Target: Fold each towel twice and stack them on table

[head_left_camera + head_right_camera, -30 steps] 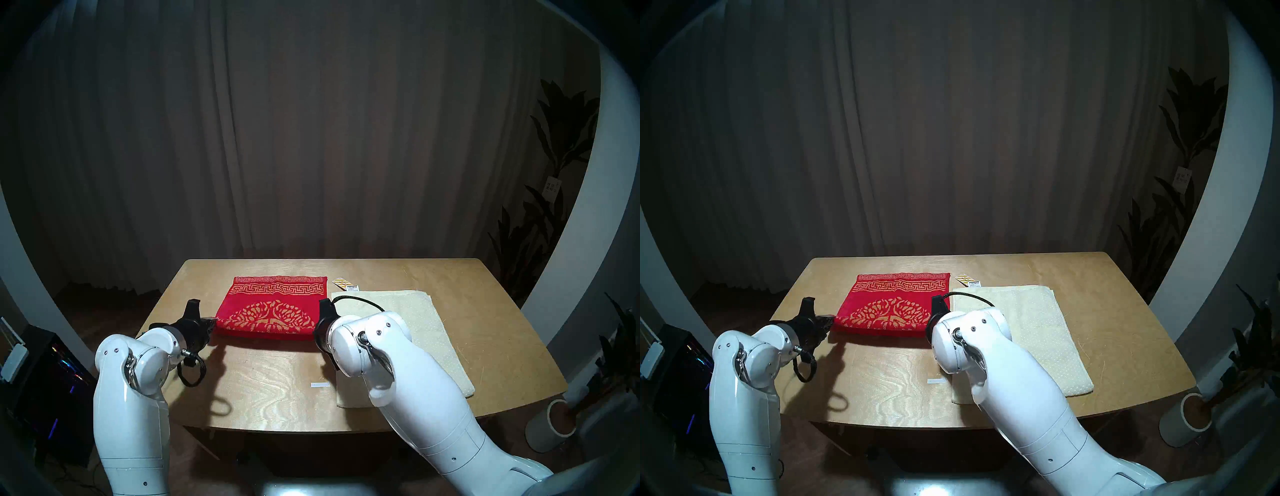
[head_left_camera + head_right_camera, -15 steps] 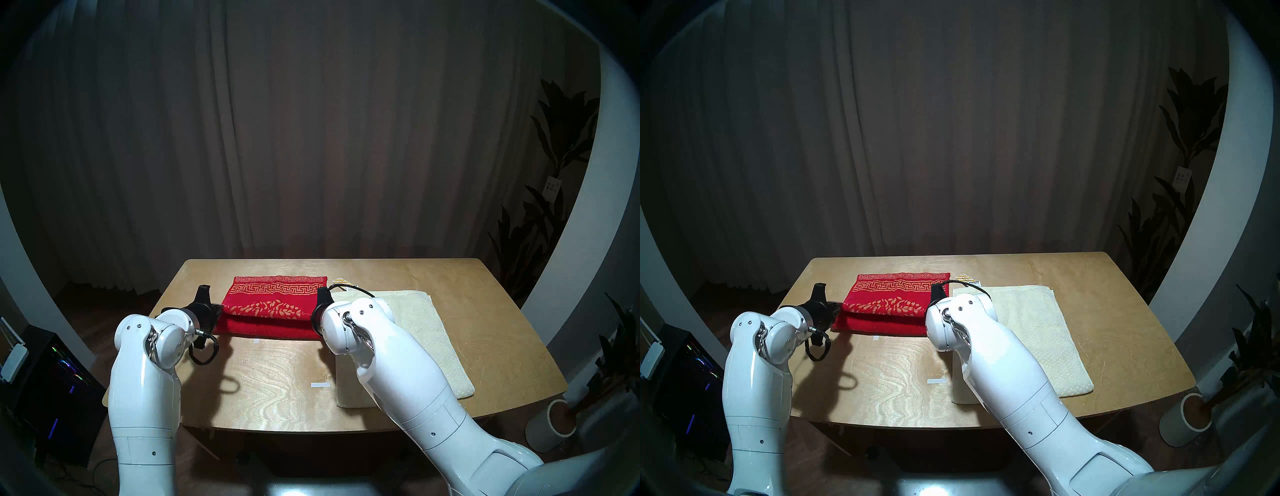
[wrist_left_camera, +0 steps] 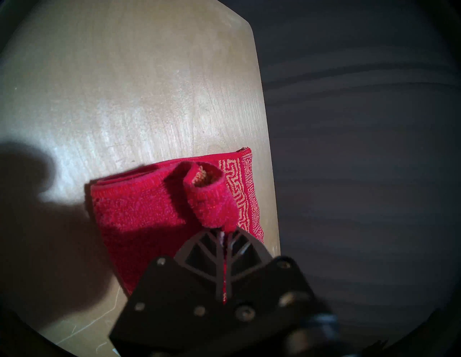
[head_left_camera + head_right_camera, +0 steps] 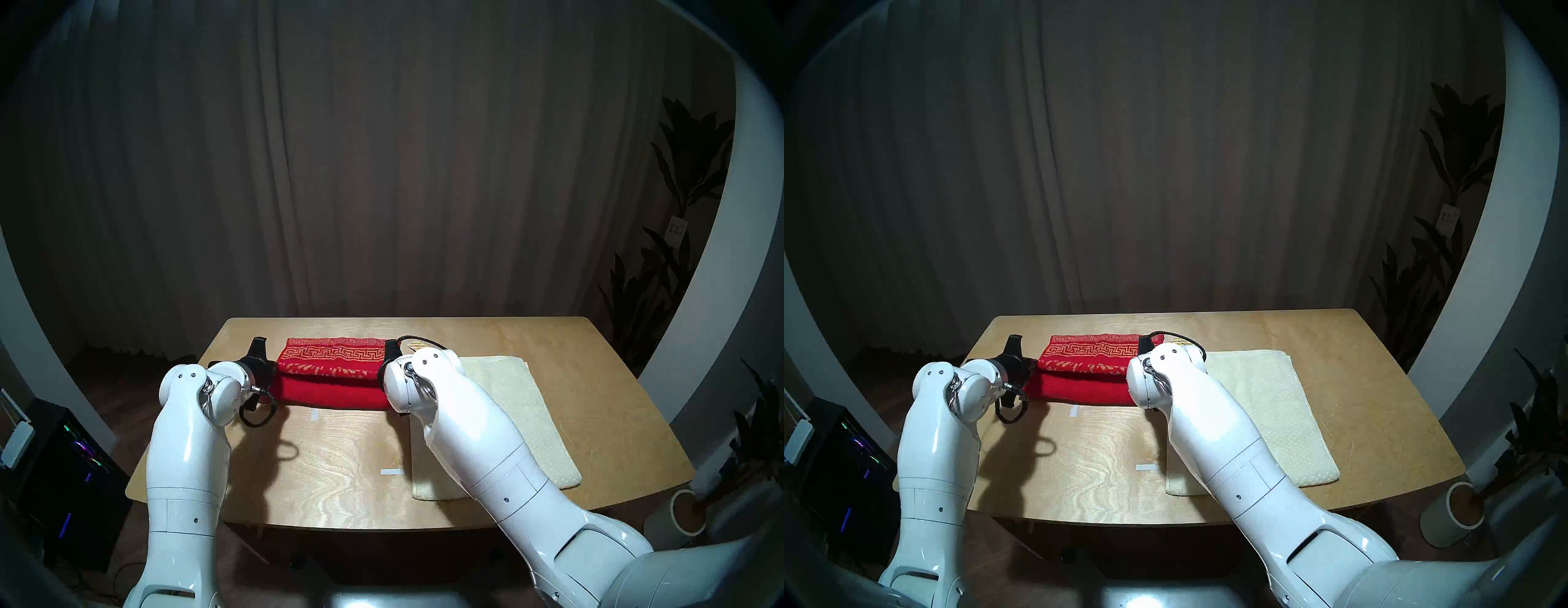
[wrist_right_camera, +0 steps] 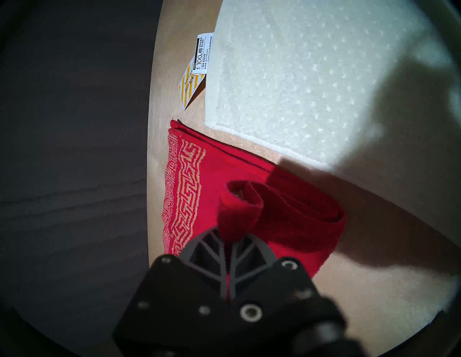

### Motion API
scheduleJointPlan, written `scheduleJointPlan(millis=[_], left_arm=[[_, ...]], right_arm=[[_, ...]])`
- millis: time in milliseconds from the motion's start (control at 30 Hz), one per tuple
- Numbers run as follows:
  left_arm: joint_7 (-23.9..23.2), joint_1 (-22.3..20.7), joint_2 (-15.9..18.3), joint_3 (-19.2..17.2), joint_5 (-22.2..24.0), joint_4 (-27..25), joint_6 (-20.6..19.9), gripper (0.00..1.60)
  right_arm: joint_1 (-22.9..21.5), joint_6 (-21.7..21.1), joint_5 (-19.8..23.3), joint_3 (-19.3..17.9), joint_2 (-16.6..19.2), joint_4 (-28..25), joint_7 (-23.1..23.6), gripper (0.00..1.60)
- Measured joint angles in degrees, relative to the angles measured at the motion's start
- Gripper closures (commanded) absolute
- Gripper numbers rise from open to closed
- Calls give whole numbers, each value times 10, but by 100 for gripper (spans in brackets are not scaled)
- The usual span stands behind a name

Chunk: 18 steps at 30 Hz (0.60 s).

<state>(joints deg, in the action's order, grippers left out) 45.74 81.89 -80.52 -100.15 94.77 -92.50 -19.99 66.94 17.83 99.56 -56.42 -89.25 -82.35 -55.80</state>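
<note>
- Left claw [image 3: 225,233]: clamped on the left end of the red towel's [image 4: 335,392] near edge, cloth bunched in a small roll at the tips, raised off the worktop [image 4: 339,479]
- Red towel: far centre of the worktop, near edge lifted and carried over toward the Greek-key border at the far side
- Right claw [image 5: 230,239]: clamped on the right end of the same edge, likewise rolled
- Striped paper tag [image 5: 192,83]: on the worktop beside the cream towel's far corner
- Cream towel [image 4: 509,420]: flat on the right of the worktop, close beside the red one
</note>
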Motion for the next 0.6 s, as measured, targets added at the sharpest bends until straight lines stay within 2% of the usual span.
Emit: scheduleJointPlan(millis=[600], left_arm=[[-27, -89, 21, 54, -29, 105, 21, 160]], right_arm=[[-82, -13, 3, -21, -38, 138, 38, 160]])
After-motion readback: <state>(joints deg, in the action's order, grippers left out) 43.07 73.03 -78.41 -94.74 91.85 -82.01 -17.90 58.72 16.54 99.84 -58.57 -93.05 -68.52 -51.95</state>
